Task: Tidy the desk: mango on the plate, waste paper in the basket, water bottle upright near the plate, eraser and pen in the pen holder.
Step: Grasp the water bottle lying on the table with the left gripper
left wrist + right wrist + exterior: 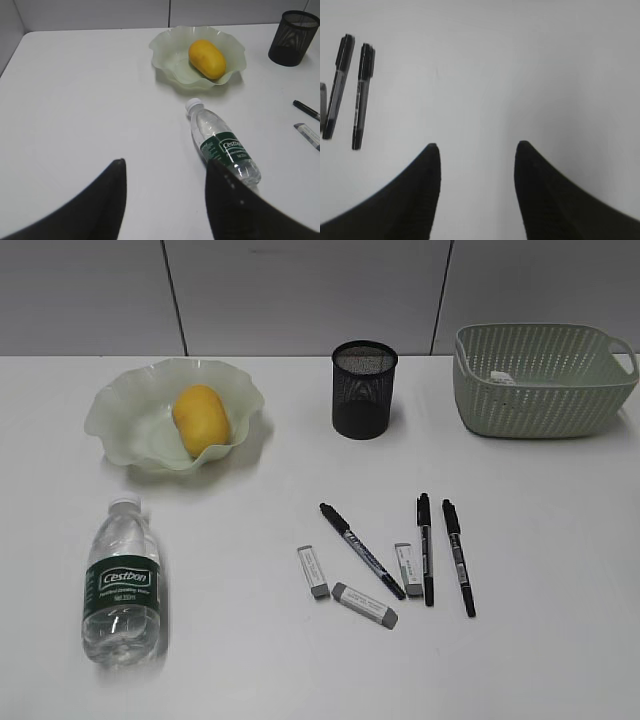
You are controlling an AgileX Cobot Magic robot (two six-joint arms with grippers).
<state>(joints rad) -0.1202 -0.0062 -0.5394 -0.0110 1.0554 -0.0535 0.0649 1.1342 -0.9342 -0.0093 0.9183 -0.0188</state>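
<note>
Mango (201, 418) lies already on the plate (125, 430), so this part of the task looks done. White paper (503, 378) shows inside the basket (540, 400) at the back right, which I judge to be the waste paper, also done.

The bottle (122, 585) lies on its side at the front left, cap toward the plate, not touching it. It has to be stood up, and the left gripper (165, 172) hangs above the table with its jaws apart and empty, the bottle just beside its right finger. I think this arm is placed so because the bottle is the nearest job for it.

Three pens (427, 548) and three erasers (364, 605) lie loose in the middle, in front of the holder (364, 388), which stands upright. The right gripper (477, 150) is also spread and holds nothing, over bare table, with two pens to its left. Probably it is moving there because the pens and erasers are on its side.
</note>
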